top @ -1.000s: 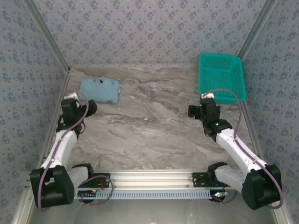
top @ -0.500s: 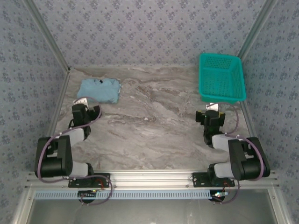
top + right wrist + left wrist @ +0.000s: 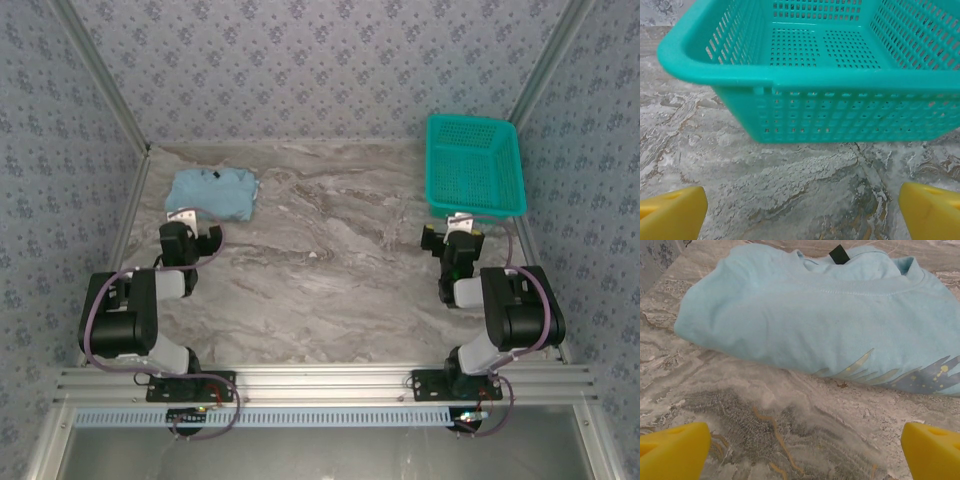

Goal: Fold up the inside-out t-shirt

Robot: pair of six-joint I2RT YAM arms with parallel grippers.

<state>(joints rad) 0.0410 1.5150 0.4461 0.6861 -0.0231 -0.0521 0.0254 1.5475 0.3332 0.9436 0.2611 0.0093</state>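
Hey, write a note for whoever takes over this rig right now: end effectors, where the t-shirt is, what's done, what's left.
Left end effector: open, empty, just short of the t-shirt's near edge.
Right end effector: open, empty, facing the teal basket, not touching it.
T-shirt: compact folded bundle at the far left of the table, neck tag on top.
Done: the fold looks finished.
Left: probably just a check of the fold; the basket is empty.

Top camera looks down from behind; left wrist closely faces the t-shirt (image 3: 805, 315); right wrist, the teal mesh basket (image 3: 840, 110); both also overhead.
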